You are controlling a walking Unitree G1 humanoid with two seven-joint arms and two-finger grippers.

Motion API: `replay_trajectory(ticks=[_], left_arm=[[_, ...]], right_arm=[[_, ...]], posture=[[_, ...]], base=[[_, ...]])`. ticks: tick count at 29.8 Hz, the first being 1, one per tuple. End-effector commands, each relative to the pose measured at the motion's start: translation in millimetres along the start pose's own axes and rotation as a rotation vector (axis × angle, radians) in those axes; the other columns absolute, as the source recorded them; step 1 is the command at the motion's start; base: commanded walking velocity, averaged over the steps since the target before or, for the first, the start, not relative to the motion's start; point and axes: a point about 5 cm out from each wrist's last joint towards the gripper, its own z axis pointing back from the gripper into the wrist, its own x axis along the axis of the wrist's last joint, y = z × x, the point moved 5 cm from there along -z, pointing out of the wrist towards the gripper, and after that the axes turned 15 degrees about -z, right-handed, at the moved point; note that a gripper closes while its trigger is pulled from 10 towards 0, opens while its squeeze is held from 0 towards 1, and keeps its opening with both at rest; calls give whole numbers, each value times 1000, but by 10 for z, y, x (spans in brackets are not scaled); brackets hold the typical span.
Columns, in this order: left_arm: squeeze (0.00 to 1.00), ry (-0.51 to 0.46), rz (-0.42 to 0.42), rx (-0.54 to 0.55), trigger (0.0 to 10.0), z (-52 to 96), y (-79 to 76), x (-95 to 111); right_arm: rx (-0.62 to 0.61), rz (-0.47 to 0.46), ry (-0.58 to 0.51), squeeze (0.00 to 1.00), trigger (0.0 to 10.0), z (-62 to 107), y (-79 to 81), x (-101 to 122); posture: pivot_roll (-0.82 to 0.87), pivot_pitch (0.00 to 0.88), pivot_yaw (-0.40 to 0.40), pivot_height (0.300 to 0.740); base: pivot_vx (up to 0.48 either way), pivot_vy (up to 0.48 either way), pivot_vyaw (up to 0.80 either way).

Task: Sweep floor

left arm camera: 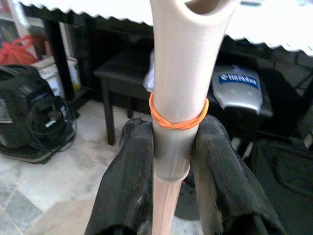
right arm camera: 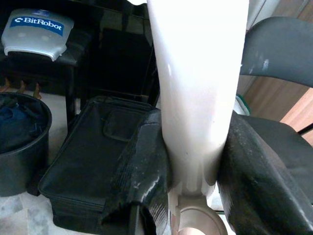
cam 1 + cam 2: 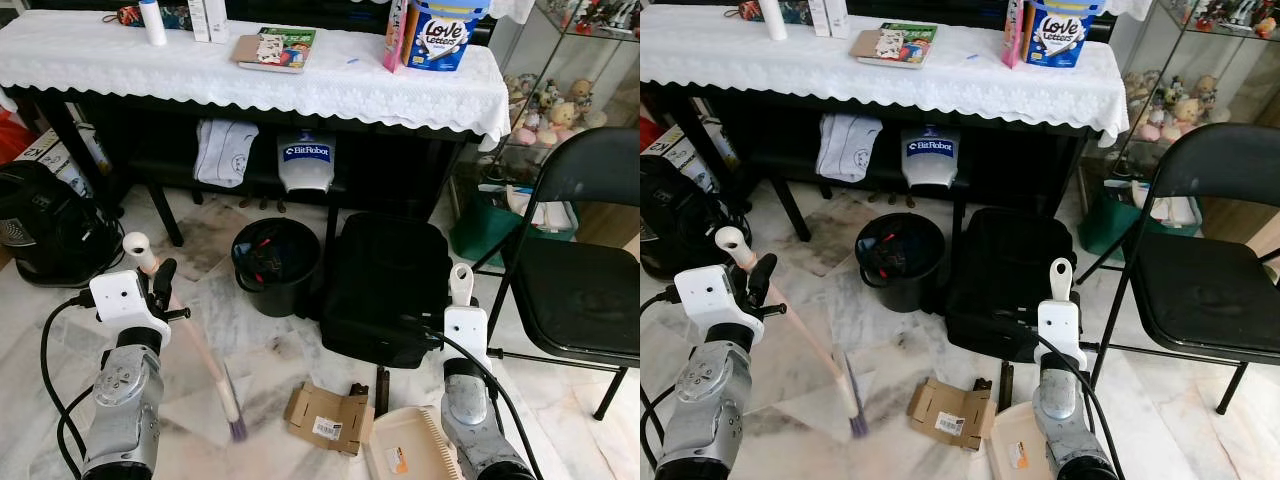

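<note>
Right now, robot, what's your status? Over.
Left gripper shut on broom handle. Right gripper shut on dustpan handle. Cardboard scrap between bristles and dustpan.

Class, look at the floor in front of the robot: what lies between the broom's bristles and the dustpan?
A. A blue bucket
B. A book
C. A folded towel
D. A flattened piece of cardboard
D: the flattened cardboard lies on the floor between the broom, held by the left gripper, and the dustpan, held by the right gripper.
</note>
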Motion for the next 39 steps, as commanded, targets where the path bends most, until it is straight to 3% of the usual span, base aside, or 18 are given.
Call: replay_trajectory(ticks=[1,12,21,39], left_arm=[[0,-15,-10,-20,10000,24,-85,-8],[0,-12,-13,-55,10000,74,-218,-46],[0,-29,-25,-80,10000,80,-297,-41],[0,-3,-40,-120,10000,88,-360,-103]], right_arm=[[6,-6,-10,0,10000,-4,8,17],[18,-20,-27,0,10000,-8,26,54],[16,-23,-28,0,10000,-11,24,56],[-6,-8,-17,0,10000,-15,-20,33]], posture=[[87,87,-39,740],[84,92,-39,740],[83,95,-40,740],[83,97,-39,740]], base=[[0,0,0],[0,0,0],[-318,0,0],[0,0,0]])
